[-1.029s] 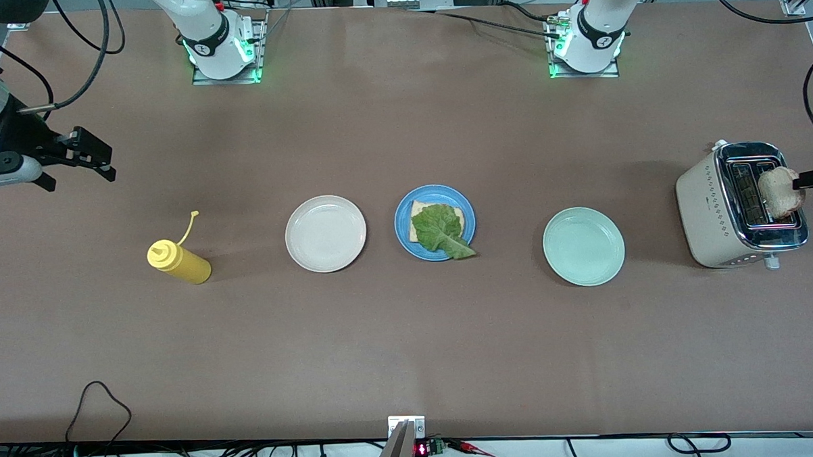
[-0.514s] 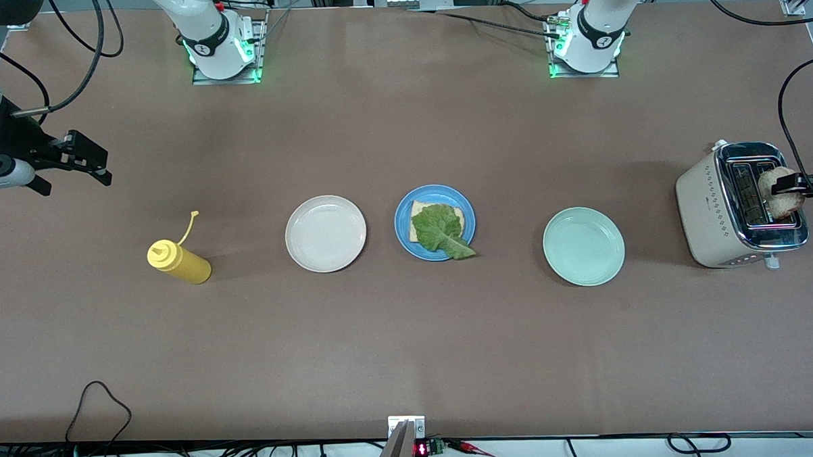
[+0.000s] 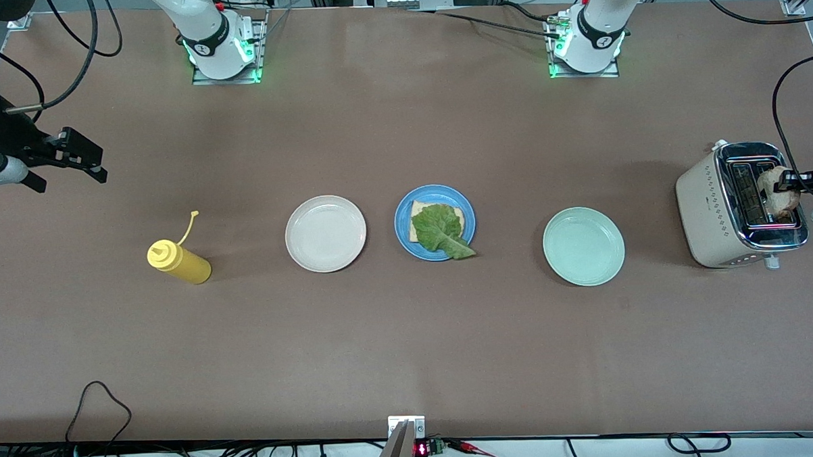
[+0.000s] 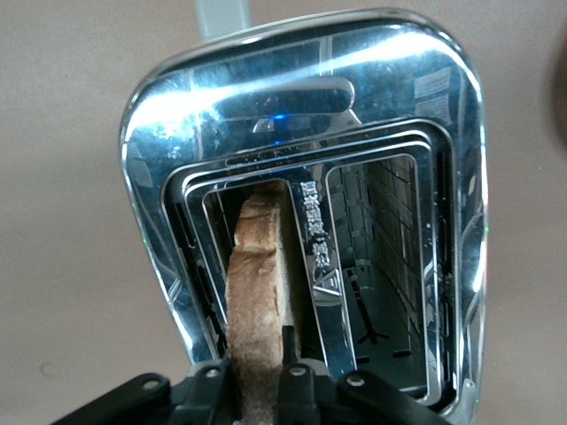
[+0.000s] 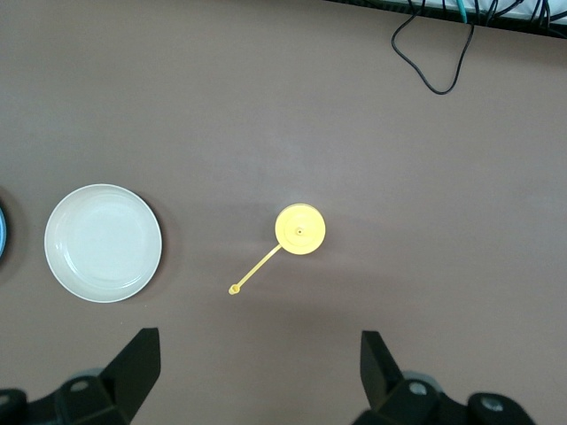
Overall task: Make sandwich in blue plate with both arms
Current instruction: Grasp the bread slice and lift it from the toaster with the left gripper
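Brown table (image 3: 410,336) with mustard bottle (image 3: 178,261), 3 plates (image 3: 325,233), toaster (image 3: 740,204).

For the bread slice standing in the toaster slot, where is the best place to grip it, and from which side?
Grip the bread slice by its exposed top edge, coming from straight above the toaster. It stands upright in the narrow slot, so only that edge is free, with its flat faces suiting a pinch. The left gripper already straddles it this way.

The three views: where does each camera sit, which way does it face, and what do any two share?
Front view: high across the table, facing both arm bases; both end effectors at its edges.
Left wrist view: looks down into the toaster; left end effector clamps the bread slice.
Right wrist view: looks down past the open right end effector.
Shared with front: mustard bottle, white plate.
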Controlling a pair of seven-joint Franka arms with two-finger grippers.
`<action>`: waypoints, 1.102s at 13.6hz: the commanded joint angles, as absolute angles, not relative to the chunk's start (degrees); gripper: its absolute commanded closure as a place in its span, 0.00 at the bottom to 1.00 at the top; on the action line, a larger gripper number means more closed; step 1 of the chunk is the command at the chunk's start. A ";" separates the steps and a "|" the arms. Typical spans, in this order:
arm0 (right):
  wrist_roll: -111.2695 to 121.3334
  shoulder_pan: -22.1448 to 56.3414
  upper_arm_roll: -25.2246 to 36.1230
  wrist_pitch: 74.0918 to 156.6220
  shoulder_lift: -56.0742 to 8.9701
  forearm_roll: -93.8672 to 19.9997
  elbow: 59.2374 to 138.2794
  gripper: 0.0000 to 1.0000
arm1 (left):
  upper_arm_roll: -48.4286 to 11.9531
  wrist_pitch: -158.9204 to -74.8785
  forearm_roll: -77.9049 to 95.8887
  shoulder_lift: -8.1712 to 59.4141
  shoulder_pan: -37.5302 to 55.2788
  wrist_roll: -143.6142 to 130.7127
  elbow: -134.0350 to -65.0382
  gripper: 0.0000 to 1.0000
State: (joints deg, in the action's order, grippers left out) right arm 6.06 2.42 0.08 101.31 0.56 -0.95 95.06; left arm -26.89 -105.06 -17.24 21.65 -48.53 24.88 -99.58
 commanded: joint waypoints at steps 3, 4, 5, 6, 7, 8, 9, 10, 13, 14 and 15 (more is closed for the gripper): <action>5.36 5.45 3.69 100.11 0.88 -1.32 94.22 0.00 | -27.77 -102.48 -18.37 15.57 -49.48 26.19 -100.37 0.99; 5.36 4.32 3.34 100.11 0.97 -1.32 94.31 0.00 | -27.77 -101.70 -18.37 14.16 -49.48 26.19 -100.28 0.99; 5.36 3.26 2.03 100.11 0.97 -1.32 94.31 0.00 | -27.86 -100.65 -18.37 12.58 -49.40 26.28 -99.33 0.99; 5.71 2.12 1.06 100.02 0.97 -1.32 94.31 0.00 | -27.86 -98.55 -18.37 12.05 -49.22 26.71 -97.58 0.99; 5.71 2.11 0.97 100.02 0.97 -1.32 94.31 0.00 | -28.04 -96.70 -18.37 11.95 -49.04 28.37 -94.77 0.99; 5.71 2.20 0.97 100.11 0.97 -1.32 94.31 0.00 | -29.26 -96.33 -18.37 11.95 -49.04 30.48 -92.48 0.99; 5.71 2.37 0.97 100.11 0.97 -1.32 94.31 0.00 | -30.31 -96.33 -18.37 11.95 -49.04 31.54 -90.72 0.99; 5.54 2.46 0.97 100.11 1.05 -1.32 94.31 0.00 | -31.80 -95.98 -18.37 11.95 -48.96 31.64 -89.31 0.99; 5.27 2.55 0.88 100.02 1.41 -1.32 94.39 0.00 | -39.00 -95.19 -18.28 12.13 -48.87 30.41 -88.42 0.99; 5.36 2.64 0.88 99.93 1.41 -1.32 94.31 0.00 | -41.11 -95.19 -18.28 12.56 -48.69 30.85 -88.50 0.99; 5.36 2.55 0.88 99.50 1.41 -1.23 94.22 0.00 | -43.22 -94.75 -18.28 13.44 -48.17 31.28 -88.85 0.99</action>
State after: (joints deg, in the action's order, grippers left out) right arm 6.05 3.33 1.69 101.10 0.84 -0.95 94.88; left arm -39.45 -96.17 -17.23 11.70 -48.36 30.36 -89.66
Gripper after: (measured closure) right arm 0.000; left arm 0.899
